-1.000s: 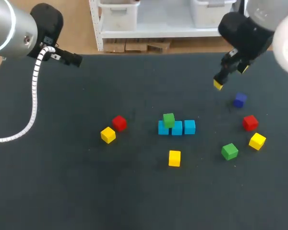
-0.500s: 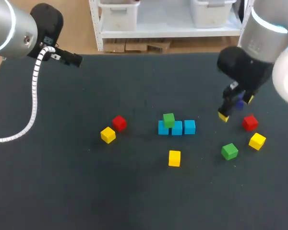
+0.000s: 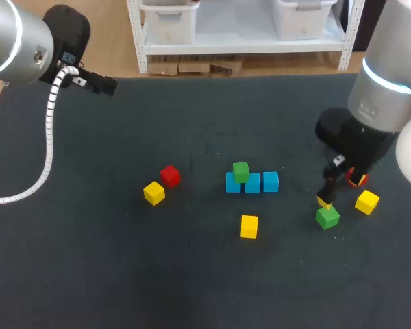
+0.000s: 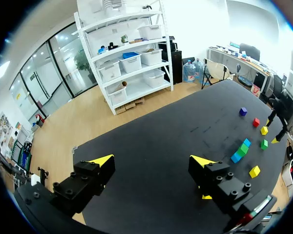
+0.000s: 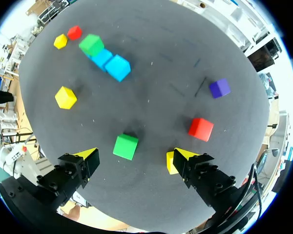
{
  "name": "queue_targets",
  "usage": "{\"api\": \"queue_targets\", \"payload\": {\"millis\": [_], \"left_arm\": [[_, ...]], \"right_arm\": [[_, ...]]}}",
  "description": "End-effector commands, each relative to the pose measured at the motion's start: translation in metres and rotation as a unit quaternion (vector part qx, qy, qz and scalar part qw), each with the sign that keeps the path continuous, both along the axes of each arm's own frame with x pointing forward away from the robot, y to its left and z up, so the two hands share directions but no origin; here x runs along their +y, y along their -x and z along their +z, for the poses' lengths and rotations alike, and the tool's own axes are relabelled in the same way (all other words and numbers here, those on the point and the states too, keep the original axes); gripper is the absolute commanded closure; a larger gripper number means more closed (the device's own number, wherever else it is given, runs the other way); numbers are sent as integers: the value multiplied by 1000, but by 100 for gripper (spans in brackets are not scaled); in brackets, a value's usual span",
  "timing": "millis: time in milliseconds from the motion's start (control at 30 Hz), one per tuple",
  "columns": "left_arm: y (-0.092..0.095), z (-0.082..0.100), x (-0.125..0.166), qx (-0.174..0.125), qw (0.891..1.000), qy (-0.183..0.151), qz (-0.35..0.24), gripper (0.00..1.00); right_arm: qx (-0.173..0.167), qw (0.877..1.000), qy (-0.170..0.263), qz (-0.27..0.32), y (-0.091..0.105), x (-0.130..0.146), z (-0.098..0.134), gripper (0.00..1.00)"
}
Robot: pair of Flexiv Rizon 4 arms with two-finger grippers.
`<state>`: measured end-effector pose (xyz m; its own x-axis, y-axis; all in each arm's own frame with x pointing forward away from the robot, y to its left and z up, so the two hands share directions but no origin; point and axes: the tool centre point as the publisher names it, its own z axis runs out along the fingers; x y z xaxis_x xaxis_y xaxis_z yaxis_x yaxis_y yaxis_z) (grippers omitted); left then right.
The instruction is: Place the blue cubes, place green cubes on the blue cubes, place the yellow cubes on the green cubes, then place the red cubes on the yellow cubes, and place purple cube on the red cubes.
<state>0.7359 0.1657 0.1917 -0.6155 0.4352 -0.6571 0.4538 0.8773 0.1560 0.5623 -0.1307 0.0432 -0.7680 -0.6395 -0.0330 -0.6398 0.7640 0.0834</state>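
Head view: the right gripper (image 3: 337, 190) has been dropping from the back of the table (image 3: 192, 288) toward the front, and it is now hanging just above the loose green cube (image 3: 327, 217), well to the right of the blue row (image 3: 252, 183). A stacked green cube (image 3: 240, 171) is already sitting on the row's left half. The left gripper (image 3: 99, 85) is staying parked far behind and to the left of the row, unchanged.

Left wrist view: the left gripper's fingers are standing wide apart with nothing between them. The blue row is showing small and far ahead, with the right arm beyond it.

Right wrist view: the right gripper's fingers are spread wide and holding nothing. The loose green cube is lying just ahead of them, in line with the gap but nearer one finger. On the far side of that cube from the blue row, a red cube (image 5: 200, 128) and a purple cube (image 5: 219, 88) are lying apart from each other, and a yellow cube (image 5: 170, 163) is peeking out just beside the other fingertip.

The descent likely means the second green cube is being picked next – the gripper is lined up over it but not yet around it. My guess is that it belongs on the row's bare right half, and that the nearby yellow cube could get nudged as the fingers come down.
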Motion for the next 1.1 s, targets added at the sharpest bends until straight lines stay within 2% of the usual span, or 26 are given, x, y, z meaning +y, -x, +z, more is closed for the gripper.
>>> {"api": "queue_targets", "payload": {"millis": [33,233,767,800,833,900,933,967,1033,1067,1100], "left_arm": [[-1,0,0,1,1000,1,-1,0],[-1,0,0,1,1000,1,-1,0],[-1,0,0,1,1000,1,-1,0],[-1,0,0,1,1000,1,-1,0],[-1,0,0,1,1000,1,-1,0],[-1,0,0,1,1000,1,-1,0],[-1,0,0,1,1000,1,-1,0],[-1,0,0,1,1000,1,-1,0],[-1,0,0,1,1000,1,-1,0],[-1,0,0,1,1000,1,-1,0],[-1,0,0,1,1000,1,-1,0]], "right_arm": [[15,1000,-1,3,-3,8,-13,0],[28,999,8,14,2,17,-21,0],[69,997,22,13,4,17,-43,0],[71,997,24,12,4,16,-43,4],[72,997,24,11,4,16,-44,18],[72,997,25,10,4,14,-45,38],[73,997,26,9,4,14,-45,44],[73,997,26,8,4,13,-46,44],[76,997,30,8,4,11,-47,52],[77,997,31,8,4,11,-47,59],[77,997,31,8,4,10,-47,72]]}}
